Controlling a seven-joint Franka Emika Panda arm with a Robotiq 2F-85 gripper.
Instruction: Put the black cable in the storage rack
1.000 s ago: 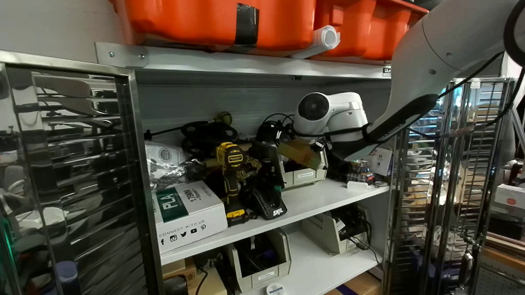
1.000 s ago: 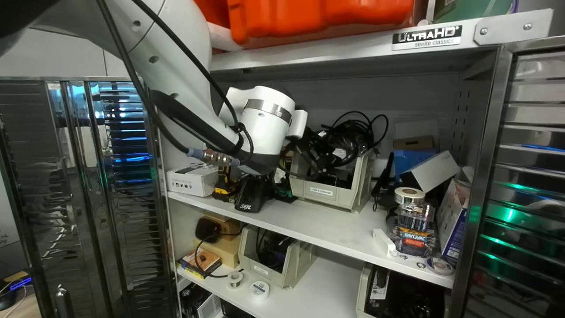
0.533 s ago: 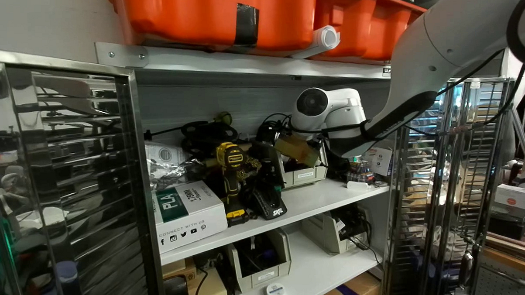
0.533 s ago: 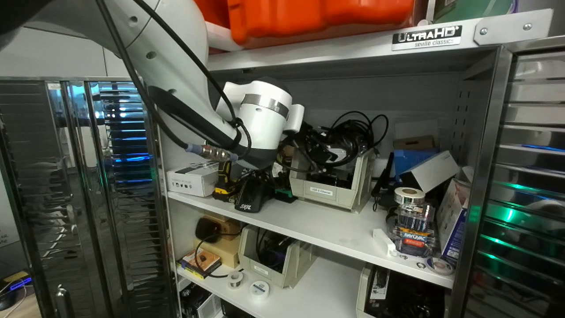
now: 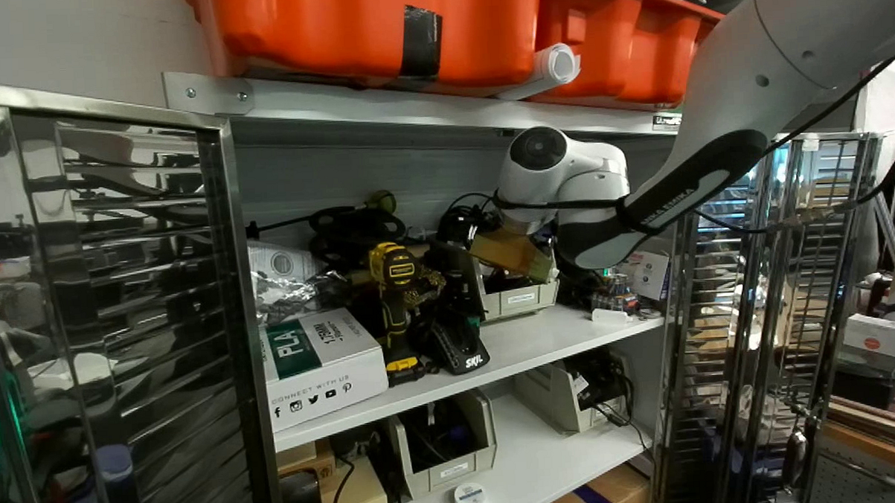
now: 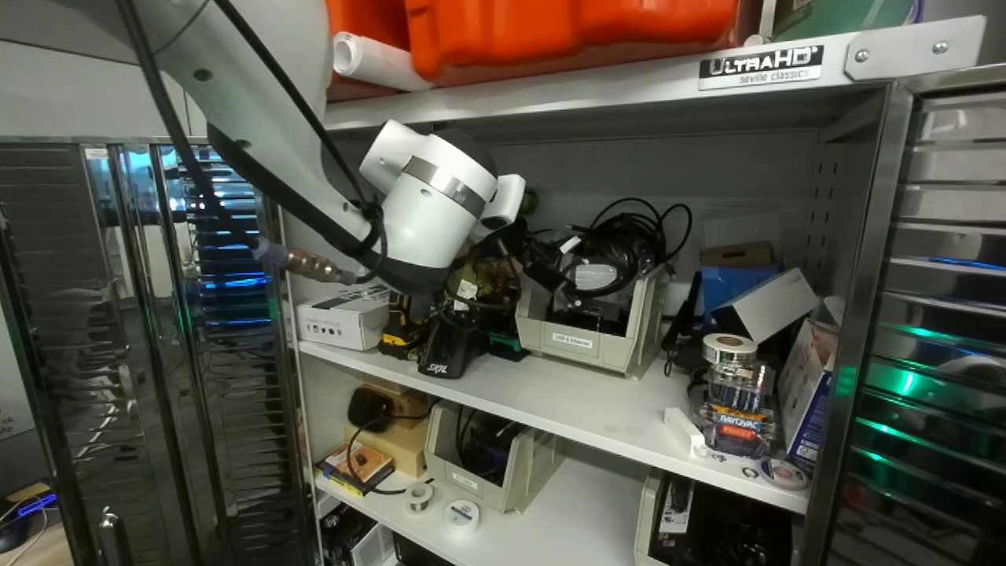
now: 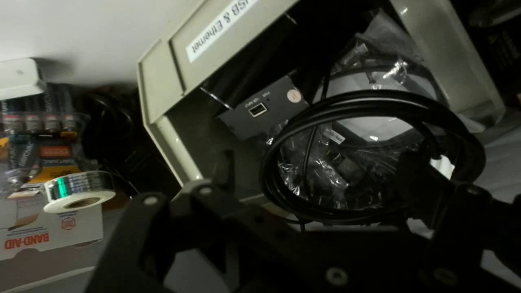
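In both exterior views the smooth white robot arm with black trim [image 5: 776, 61] slopes down from an upper corner to a rounded white wrist [image 6: 432, 216]. In an exterior view the wrist leans over, ringed by a silver metal band [image 6: 446, 187]; a round black cap [image 5: 538, 148] also shows on it in an exterior view. In the wrist view the black gripper of jointed links [image 7: 323, 175] extends up from the bottom edge, its two dark fingers [image 7: 425, 187] wide apart in shadow.

cable [image 7: 468, 146]: black | storage rack [image 6: 581, 401]: pale grey | tub [image 5: 365, 31]: orange | drill [image 5: 396, 272]: yellow, black
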